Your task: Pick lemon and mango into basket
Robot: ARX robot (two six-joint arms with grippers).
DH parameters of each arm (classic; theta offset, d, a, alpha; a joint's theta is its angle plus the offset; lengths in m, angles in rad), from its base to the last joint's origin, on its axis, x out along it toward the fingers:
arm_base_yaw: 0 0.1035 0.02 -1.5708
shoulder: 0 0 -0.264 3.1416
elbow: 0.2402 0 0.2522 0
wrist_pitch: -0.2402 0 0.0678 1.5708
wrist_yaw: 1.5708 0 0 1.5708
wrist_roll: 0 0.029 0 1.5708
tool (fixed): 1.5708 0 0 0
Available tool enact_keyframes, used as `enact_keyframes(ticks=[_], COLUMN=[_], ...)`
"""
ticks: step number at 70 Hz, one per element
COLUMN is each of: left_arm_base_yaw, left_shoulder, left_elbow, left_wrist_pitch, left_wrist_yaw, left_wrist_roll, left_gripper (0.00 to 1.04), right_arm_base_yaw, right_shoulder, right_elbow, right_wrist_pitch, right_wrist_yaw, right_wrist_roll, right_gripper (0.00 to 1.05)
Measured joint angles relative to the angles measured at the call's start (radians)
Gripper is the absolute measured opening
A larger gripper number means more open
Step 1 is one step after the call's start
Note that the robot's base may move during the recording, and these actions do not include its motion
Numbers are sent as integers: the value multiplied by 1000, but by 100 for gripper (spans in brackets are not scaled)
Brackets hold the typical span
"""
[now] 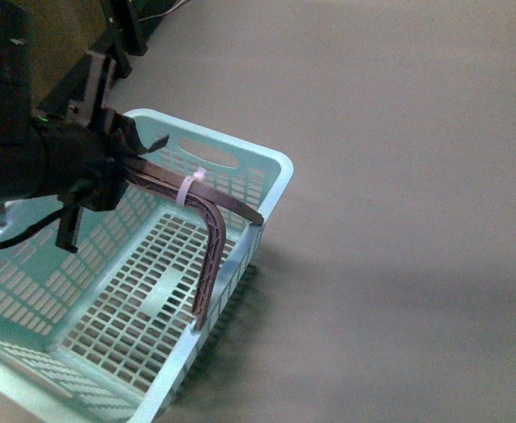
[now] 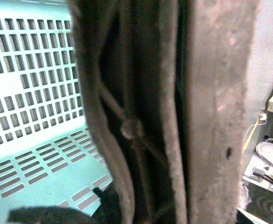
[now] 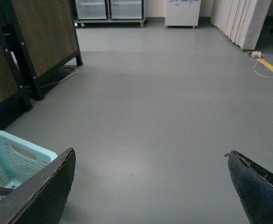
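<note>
We see a grey floor [image 3: 164,107], a brown wooden panel [image 3: 43,32] on a black frame [image 3: 25,63], glass cabinets [image 3: 110,9] by the far wall, a pale curtain [image 3: 241,21], and a yellow line [image 3: 272,70] near a white cable [image 3: 255,55].

The view is filled by the brown handle [image 2: 211,116], seen very close and blurred, with dark lengthwise grooves between its worn, paler ribs. A small round knob [image 2: 131,128] is set in the middle groove, where thin ridges cross. Behind the handle on one side, the light teal basket [image 2: 33,93] is shown, its slotted wall meeting its slotted floor. A dark part of the left gripper [image 2: 57,215] is seen at the picture's edge, right against the handle. On the handle's other side, pale floor [image 2: 267,56], a thin yellow line [image 2: 250,133] and some indistinct clutter are visible.
</note>
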Motion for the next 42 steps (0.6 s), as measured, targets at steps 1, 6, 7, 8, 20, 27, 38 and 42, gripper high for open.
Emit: enact_keyframes(ticks=[1, 6, 7, 8, 20, 27, 38, 42], left_arm_base_yaw=[2, 9, 12, 14, 78, 115, 187, 214], left_shoulder=[-32, -142, -182, -201, -613, -827, -1096, -1152], left_elbow=[-20, -76, -92, -100, -190, -193, -169, -147], left_wrist_pitch=[-1, -24, -36, -42, -290, -452, -682, -745], left_wrist_yaw=[2, 11, 14, 15, 56, 76, 127, 151], left_wrist_roll=[-2, -8, -11, -11, -52, -63, -83, -88], left_gripper=[15, 15, 15, 15, 15, 15, 15, 15], right_arm_base_yaw=[0, 0, 0, 0, 0, 0, 0, 0], right_shoulder=[0, 0, 0, 0, 0, 0, 0, 0], right_elbow=[0, 0, 0, 0, 0, 0, 0, 0], right_wrist_pitch=[0, 0, 0, 0, 0, 0, 0, 0], right_wrist_yaw=[0, 0, 0, 0, 0, 0, 0, 0], right_wrist_roll=[0, 0, 0, 0, 0, 0, 0, 0], right_gripper=[96, 96, 96, 96, 96, 96, 96, 96])
